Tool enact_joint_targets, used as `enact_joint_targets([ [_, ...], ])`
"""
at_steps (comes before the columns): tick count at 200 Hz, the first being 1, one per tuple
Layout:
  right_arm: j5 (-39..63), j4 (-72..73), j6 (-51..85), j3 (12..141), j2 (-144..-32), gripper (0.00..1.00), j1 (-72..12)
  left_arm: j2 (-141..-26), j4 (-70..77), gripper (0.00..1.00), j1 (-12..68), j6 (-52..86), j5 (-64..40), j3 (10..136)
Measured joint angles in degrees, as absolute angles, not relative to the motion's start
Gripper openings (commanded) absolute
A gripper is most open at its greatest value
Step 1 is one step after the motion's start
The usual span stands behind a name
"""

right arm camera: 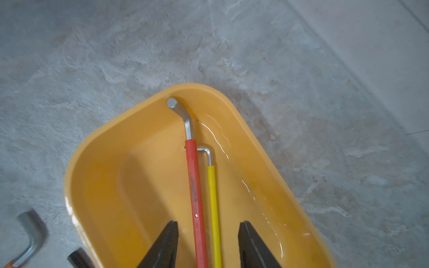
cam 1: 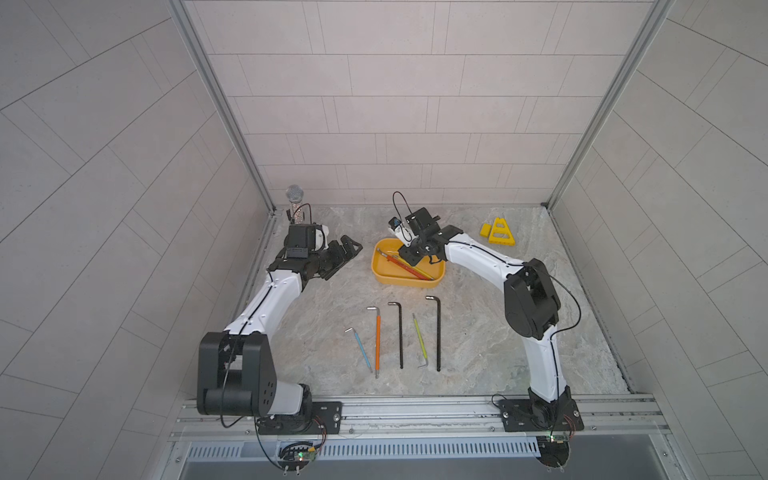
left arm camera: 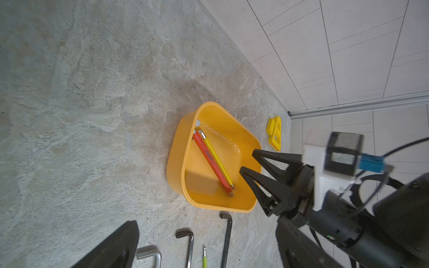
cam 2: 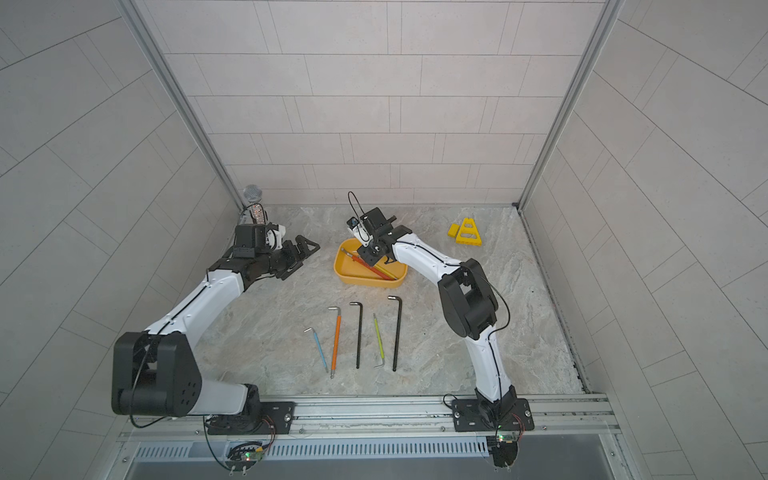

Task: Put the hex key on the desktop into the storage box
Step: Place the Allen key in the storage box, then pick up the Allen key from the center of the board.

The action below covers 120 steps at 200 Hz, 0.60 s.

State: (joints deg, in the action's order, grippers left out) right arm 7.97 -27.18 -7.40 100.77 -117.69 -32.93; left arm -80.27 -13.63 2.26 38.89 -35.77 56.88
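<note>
My right gripper (right arm camera: 208, 224) hangs unclenched, empty, over the shallow yellow plastic storage box (cam 1: 399, 283), red-sleeved steel hex key (right arm camera: 196, 197) lying inside between its jaws; long black L-shaped hex key (cam 1: 439, 332) lies base-side of the box, shaft pointing away, right arm nearer.

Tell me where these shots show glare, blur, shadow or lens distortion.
Right wrist view: white glare streaks on the wall of the storage box, a soft shadow across its floor, a blurred hex key at the frame edge. Left wrist view: the right arm's camera block is out of focus, the box sharp. Both top views: even light, side wall tiles bowed by the lens.
</note>
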Motion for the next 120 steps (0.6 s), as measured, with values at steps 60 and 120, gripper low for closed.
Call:
enact_joint_targets([
  [60,8.1,-25.9,1.3,87.0,-97.6,0.45,-30.8,-78.9,-14.0,1.00,2.3,37.6,-35.9,54.3],
  [120,10.1,-26.2,15.6,67.7,-82.2,0.46,-30.6,-78.4,-15.9,1.00,3.9,37.5,-35.8,51.1],
])
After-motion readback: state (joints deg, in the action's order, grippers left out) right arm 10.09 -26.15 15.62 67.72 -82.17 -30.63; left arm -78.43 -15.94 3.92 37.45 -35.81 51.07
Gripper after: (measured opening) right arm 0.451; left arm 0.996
